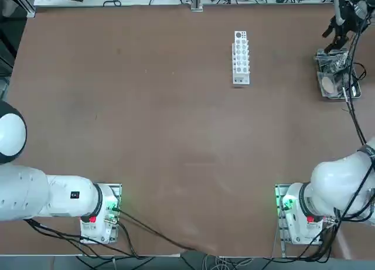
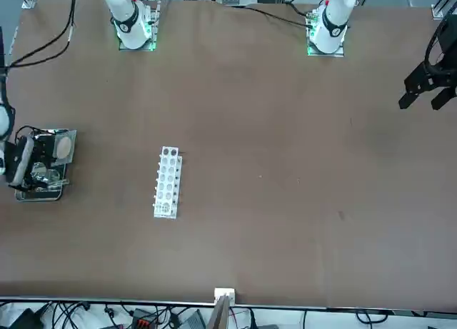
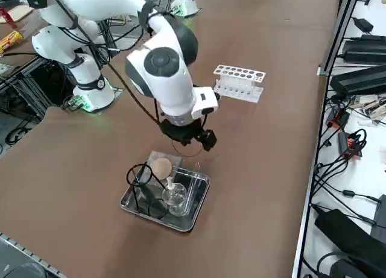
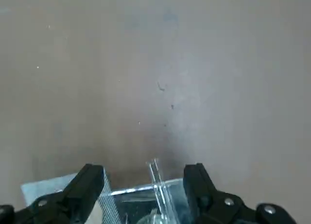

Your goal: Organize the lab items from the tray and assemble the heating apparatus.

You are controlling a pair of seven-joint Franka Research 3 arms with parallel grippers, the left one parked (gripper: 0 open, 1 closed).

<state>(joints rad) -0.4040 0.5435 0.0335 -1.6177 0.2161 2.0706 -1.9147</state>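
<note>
The shiny metal tray (image 3: 194, 213) sits near the table's right edge, also seen in the top view (image 1: 345, 96) and the front view (image 2: 34, 195). In it stand the clear glass burner (image 3: 175, 200), the black wire ring stand (image 3: 140, 180) and the grey mesh with its tan centre (image 3: 160, 167), whose disc also shows from above (image 1: 331, 82). My right gripper (image 3: 190, 139) hangs open above the tray's end nearest the white rack, holding nothing. In the wrist view the gripper (image 4: 143, 185) has both black fingers (image 4: 90, 184) apart over the tray rim (image 4: 136, 190).
A white holed test tube rack (image 1: 241, 57) lies on the brown table to the left of the tray, also seen in the side view (image 3: 239, 82). Cables and equipment line the table's far edge.
</note>
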